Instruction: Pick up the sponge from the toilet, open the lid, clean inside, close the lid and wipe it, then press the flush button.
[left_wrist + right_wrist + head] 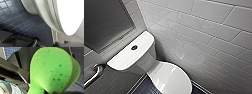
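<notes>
Right wrist view: the right tool (pixel 49 92) is clamped on the sponge (pixel 52 69), pinching its middle.

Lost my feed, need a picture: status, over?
Right gripper shut on sponge. Lid down on toilet; flush button on tank top. Grab bar beside it.

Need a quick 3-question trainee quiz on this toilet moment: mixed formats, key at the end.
1. True or false: the lid is raised against the tank.
2. The flush button sits: A) on the wall tiles; B) in the middle of the tank top; C) on the grab bar.
3. Fill in: the sponge close to the right wrist camera is coloured ____.
Key: 1 false, it lies closed over the bowl; 2 B; 3 green.
</notes>
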`<state>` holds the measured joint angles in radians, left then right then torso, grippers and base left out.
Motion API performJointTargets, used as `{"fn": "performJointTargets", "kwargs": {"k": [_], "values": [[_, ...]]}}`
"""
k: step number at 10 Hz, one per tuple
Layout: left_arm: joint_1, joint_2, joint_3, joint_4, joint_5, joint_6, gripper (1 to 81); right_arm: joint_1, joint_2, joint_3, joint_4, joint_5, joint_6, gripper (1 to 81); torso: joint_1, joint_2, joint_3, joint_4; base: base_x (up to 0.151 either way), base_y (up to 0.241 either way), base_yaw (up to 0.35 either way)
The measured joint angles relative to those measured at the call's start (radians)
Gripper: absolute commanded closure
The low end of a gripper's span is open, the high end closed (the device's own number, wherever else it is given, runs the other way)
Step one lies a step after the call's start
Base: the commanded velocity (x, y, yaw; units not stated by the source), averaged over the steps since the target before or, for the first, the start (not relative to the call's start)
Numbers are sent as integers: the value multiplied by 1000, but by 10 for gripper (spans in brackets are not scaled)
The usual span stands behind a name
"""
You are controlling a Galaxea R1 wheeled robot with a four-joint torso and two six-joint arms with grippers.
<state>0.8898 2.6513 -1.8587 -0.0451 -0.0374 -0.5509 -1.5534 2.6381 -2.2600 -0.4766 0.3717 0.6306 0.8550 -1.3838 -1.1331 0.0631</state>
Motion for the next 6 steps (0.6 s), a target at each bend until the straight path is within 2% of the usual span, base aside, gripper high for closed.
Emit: {"fn": "performJointTargets", "kwargs": {"k": [6], "values": [[-22, 39, 59, 13, 22, 0, 10, 4, 3, -2, 0, -4, 3, 811, 0, 0, 0, 0, 0, 0, 0]]}}
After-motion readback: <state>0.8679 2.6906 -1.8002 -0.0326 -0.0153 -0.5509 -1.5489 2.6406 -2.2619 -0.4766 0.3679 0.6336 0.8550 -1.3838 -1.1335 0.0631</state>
